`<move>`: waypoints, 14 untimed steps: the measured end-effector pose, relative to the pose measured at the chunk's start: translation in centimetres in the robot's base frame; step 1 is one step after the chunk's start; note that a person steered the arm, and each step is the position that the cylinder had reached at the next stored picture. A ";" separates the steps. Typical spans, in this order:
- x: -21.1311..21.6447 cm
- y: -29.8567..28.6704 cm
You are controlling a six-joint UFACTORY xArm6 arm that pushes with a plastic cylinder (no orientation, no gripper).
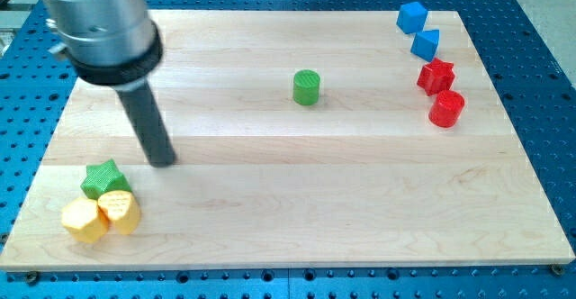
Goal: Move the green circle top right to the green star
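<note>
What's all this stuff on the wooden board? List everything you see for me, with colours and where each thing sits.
green circle: one, green, near the board's middle, alone
green star: one, green, the view's bottom left, touching the yellow blocks
yellow blocks: two, yellow, bottom left corner, side by side below the star; shapes unclear
blue blocks: two, blue, top right corner
red star: one, red, just below the blue blocks
red cylinder: one, red, below the red star
board: one, pale wood, on a blue perforated base
my tip: one dark rod, just up and right of the green star, far from the green circle
</note>
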State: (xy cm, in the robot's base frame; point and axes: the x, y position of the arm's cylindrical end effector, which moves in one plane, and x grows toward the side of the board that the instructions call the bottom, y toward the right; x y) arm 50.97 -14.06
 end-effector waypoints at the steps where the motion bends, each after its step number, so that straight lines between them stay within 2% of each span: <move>1: 1.7 -2.9; 2: 1.6 -4.5; 4: -4.7 10.7; 5: -6.4 15.6; 9: -7.2 20.5; 10: -7.6 18.8; 11: -9.3 18.6; 13: -9.2 19.7; 14: -9.2 15.8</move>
State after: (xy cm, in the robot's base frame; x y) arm 41.80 1.77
